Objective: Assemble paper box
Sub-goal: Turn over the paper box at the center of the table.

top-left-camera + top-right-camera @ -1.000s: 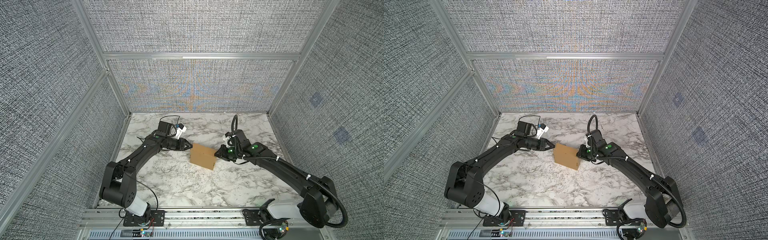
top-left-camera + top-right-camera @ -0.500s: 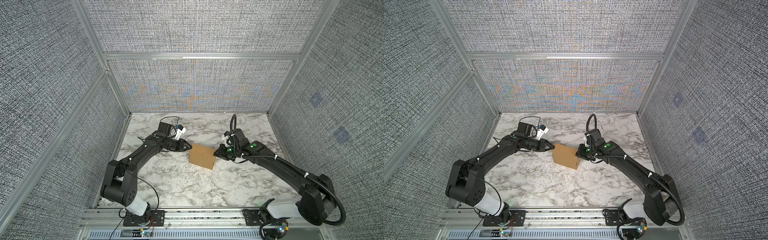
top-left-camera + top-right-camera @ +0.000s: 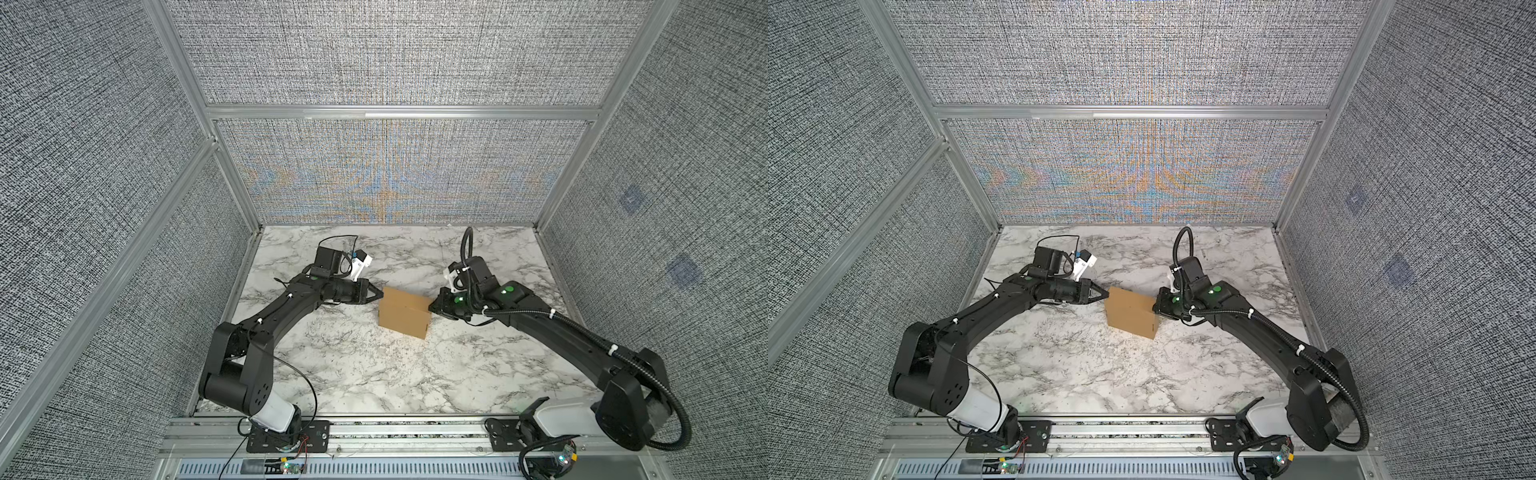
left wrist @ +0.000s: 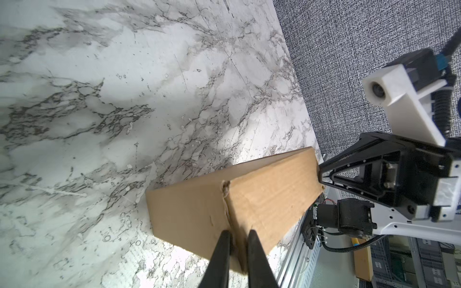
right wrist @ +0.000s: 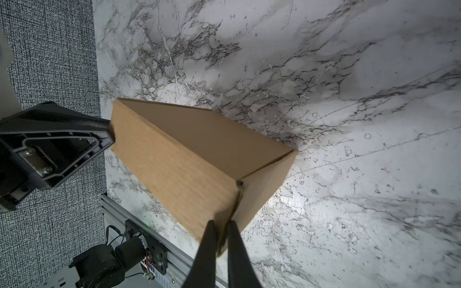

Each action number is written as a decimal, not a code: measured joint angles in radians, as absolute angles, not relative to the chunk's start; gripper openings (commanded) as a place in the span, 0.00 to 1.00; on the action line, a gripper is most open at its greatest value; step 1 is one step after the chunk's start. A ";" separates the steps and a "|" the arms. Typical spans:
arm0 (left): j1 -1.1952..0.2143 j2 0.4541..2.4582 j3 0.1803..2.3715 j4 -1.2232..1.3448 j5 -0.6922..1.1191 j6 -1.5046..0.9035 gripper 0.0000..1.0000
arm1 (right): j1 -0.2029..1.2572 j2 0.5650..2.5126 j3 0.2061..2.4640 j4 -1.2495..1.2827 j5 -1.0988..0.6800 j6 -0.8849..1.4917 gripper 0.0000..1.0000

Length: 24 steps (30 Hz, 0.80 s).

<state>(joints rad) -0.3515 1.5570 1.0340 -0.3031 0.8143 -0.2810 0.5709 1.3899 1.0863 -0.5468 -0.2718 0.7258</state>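
The paper box (image 3: 405, 313) (image 3: 1130, 312) is a closed tan cardboard box standing near the middle of the marble table (image 3: 357, 374). My left gripper (image 3: 380, 294) (image 3: 1106, 294) reaches it from the left. In the left wrist view this gripper (image 4: 239, 234) is shut on the box's (image 4: 199, 212) near corner edge, one finger on each side. My right gripper (image 3: 432, 307) (image 3: 1155, 307) comes in from the right. In the right wrist view it (image 5: 220, 227) is shut on the opposite corner of the box (image 5: 179, 169).
Grey textured walls (image 3: 395, 166) with aluminium posts close in the table at the back and on both sides. An aluminium rail (image 3: 374, 432) carrying the arm bases runs along the front edge. Bare marble lies in front of and behind the box.
Both grippers' jaws have narrowed onto the box's corners. The box and both arms have hardly shifted.
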 measured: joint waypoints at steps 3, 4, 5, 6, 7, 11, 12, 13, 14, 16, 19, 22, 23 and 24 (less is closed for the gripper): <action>-0.352 1.547 1.026 -0.298 0.811 -0.281 0.16 | 0.570 1.402 1.103 -0.556 -0.267 0.710 0.11; -0.352 1.541 1.021 -0.297 0.809 -0.281 0.17 | 0.570 1.404 1.106 -0.558 -0.267 0.707 0.11; -0.352 1.528 1.010 -0.294 0.803 -0.280 0.19 | 0.573 1.407 1.108 -0.557 -0.266 0.701 0.11; -0.352 1.513 0.995 -0.293 0.799 -0.279 0.19 | 0.578 1.407 1.111 -0.558 -0.264 0.696 0.11; -0.351 1.497 0.983 -0.296 0.795 -0.276 0.20 | 0.587 1.403 1.111 -0.561 -0.257 0.692 0.12; -0.352 1.441 0.938 -0.319 0.792 -0.249 0.21 | 0.644 1.361 1.088 -0.579 -0.224 0.683 0.12; -0.352 1.426 0.924 -0.321 0.792 -0.241 0.21 | 0.659 1.352 1.083 -0.582 -0.215 0.683 0.12; -0.352 1.412 0.911 -0.323 0.788 -0.234 0.21 | 0.675 1.346 1.079 -0.587 -0.205 0.682 0.13; -0.352 1.396 0.897 -0.323 0.785 -0.227 0.21 | 0.694 1.340 1.077 -0.594 -0.193 0.682 0.14; -0.352 1.364 0.867 -0.324 0.773 -0.210 0.24 | 0.735 1.329 1.065 -0.598 -0.164 0.682 0.18; -0.352 1.324 0.822 -0.334 0.734 -0.183 0.27 | 0.804 1.317 1.022 -0.587 -0.131 0.682 0.27; -0.353 1.295 0.764 -0.350 0.698 -0.165 0.27 | 0.862 1.317 0.972 -0.593 -0.073 0.684 0.32; -0.354 1.286 0.746 -0.345 0.691 -0.159 0.27 | 0.876 1.314 0.958 -0.593 -0.051 0.687 0.33; -0.356 1.279 0.730 -0.344 0.683 -0.154 0.27 | 0.888 1.310 0.946 -0.591 -0.030 0.687 0.33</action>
<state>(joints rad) -0.3561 1.2793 0.7300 -0.3439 0.6830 -0.1543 0.8879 1.3098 0.9463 -0.5907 -0.0303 0.6872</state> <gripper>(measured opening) 0.269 0.324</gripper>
